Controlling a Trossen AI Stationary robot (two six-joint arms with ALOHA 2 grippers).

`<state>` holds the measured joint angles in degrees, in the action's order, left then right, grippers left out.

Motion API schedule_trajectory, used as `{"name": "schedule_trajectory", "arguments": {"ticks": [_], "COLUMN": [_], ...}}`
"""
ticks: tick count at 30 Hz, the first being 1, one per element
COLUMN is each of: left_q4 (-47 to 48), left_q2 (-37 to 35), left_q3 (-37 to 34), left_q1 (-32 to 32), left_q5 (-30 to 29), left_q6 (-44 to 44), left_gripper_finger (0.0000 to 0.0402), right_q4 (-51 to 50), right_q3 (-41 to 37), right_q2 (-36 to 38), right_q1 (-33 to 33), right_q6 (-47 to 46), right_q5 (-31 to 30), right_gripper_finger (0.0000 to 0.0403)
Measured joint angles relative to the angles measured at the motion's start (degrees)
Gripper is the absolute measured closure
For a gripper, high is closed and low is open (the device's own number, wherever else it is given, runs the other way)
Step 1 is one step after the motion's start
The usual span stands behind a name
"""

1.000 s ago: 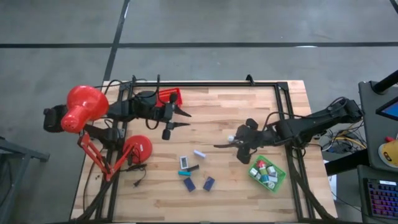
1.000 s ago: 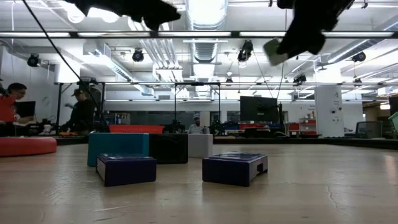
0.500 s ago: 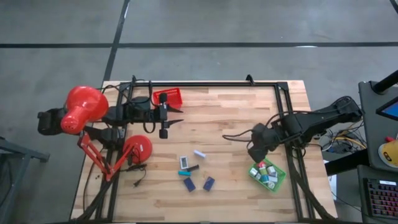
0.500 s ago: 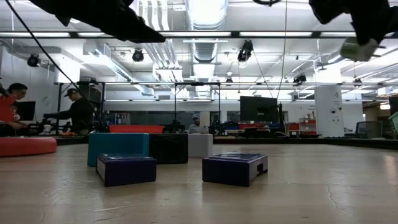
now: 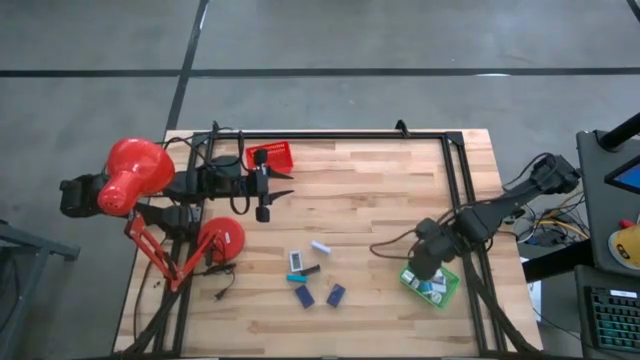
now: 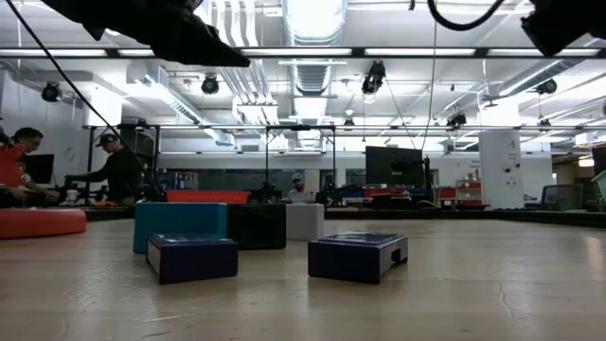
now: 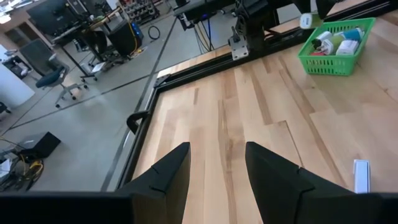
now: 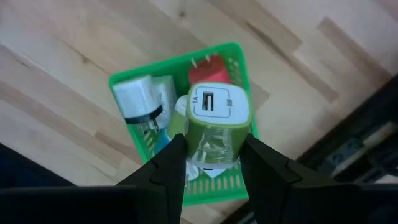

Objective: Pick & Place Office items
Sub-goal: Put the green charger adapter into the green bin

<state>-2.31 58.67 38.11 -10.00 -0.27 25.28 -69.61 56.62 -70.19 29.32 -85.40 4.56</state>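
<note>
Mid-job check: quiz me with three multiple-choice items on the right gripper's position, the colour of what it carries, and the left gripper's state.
1. Where is the right gripper?
A. over the red tray
B. over the green tray
C. beside the lamp

2. What colour is the USB charger block between its fingers?
A. olive green
B. navy
C. pink

3. What is the left gripper doing?
A. gripping a clip
B. pressing on the table
C. open, holding nothing

Answers: 1 B, the right wrist view looks straight down into the green tray; 2 A, the block is olive green; 3 C, bare wood shows between its fingers.
</note>
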Motion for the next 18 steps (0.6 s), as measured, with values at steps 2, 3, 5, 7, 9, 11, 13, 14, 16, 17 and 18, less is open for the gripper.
{"name": "schedule_trajectory", "arguments": {"ticks": [2,3,5,7,9,11,13,14,16,17,18], "left_q4": [-0.02,-0.02,-0.02,-0.02,-0.01,-0.02,-0.02,0.00,-0.02,-0.02,0.00], "left_q2": [0.00,0.00,0.00,0.00,0.00,0.00,0.00,0.00,0.00,0.00,0.00], "left_q3": [0.00,0.00,0.00,0.00,0.00,0.00,0.00,0.00,0.00,0.00,0.00], "left_q1": [0.00,0.00,0.00,0.00,0.00,0.00,0.00,0.00,0.00,0.00,0.00], "left_q5": [0.02,0.02,-0.02,-0.17,-0.17,-0.17,-0.17,-0.17,-0.15,-0.16,-0.15], "left_q6": [-0.09,-0.10,-0.11,-0.13,-0.13,-0.13,-0.15,-0.13,-0.15,-0.15,-0.15], "left_gripper_finger": [0.0243,0.0243,0.0243,0.0243,0.0243,0.0243,0.0243,0.0243,0.0243,0.0243,0.0243], "right_q4": [1.71,2.60,4.81,5.45,5.50,5.50,5.51,5.51,5.54,5.54,5.54], "right_q3": [-1.17,-1.82,-2.99,-3.63,-3.65,-3.68,-3.68,-3.68,-3.68,-3.68,-3.68], "right_q2": [-0.07,-0.05,-0.05,-0.11,-0.11,-0.19,-0.19,-0.18,-0.20,-0.20,-0.19], "right_q1": [1.71,2.50,3.36,3.86,3.94,3.94,3.94,3.94,3.96,3.94,3.94], "right_q6": [-0.56,-0.85,-1.16,-1.23,-1.21,-1.18,-1.16,-1.14,-1.14,-1.14,-1.01], "right_q5": [-0.27,-0.41,-0.45,-0.59,-1.38,-1.83,-1.92,-1.92,-1.97,-1.99,-2.01], "right_gripper_finger": [0.0280,0.0280,0.0280,0.0280,0.0280,0.0280,0.0280,0.0280,0.0280,0.0280,0.0280]}}
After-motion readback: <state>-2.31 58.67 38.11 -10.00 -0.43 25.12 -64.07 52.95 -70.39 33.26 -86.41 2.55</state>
